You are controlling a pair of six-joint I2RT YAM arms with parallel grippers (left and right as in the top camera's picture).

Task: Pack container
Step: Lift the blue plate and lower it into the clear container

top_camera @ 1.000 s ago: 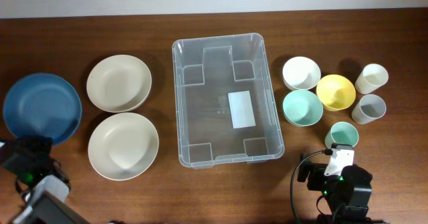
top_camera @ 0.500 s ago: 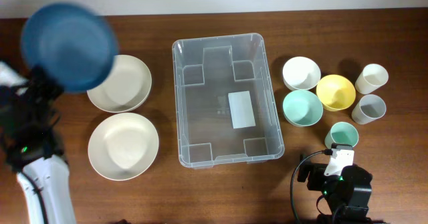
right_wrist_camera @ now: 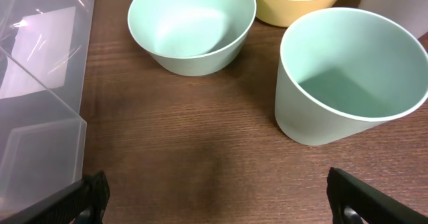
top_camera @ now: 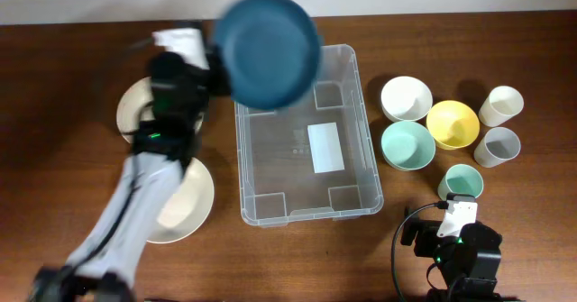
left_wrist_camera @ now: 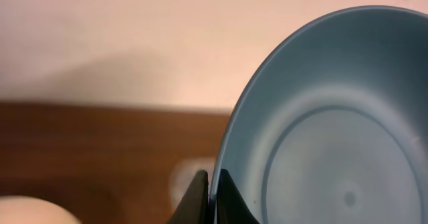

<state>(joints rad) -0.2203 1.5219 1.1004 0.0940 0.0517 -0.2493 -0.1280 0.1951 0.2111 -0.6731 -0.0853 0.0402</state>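
From overhead, the left gripper [top_camera: 215,66] holds a round dark blue plate [top_camera: 269,50] in the air, tilted, over the far left corner of the large clear plastic rectangular container [top_camera: 270,162]. The container stands mid-table with a white label [top_camera: 325,148] on its base. The left wrist view adds the grip itself: the two fingers [left_wrist_camera: 199,196] are pinched tight on the plate's [left_wrist_camera: 334,137] rim, with the pale wall behind. The right wrist view shows the right gripper [right_wrist_camera: 217,200] spread wide, holding nothing, low over bare wood near the container's [right_wrist_camera: 40,127] near right corner. Ahead of it stand a mint green bowl [right_wrist_camera: 192,27], a mint green cup [right_wrist_camera: 351,73] and the edge of a yellow bowl [right_wrist_camera: 297,0]. Overhead, a white bowl [top_camera: 406,97], a cream cup [top_camera: 501,105] and a grey cup [top_camera: 498,146] join these on the container's right. On its left, the left arm crosses and partly hides two cream plates [top_camera: 133,113] [top_camera: 191,203]. A second ago the blue plate was held just above the table at the far left. Half a second ago it was raised over the far left of the table, and it has since swung across to the container; the right arm has not moved.
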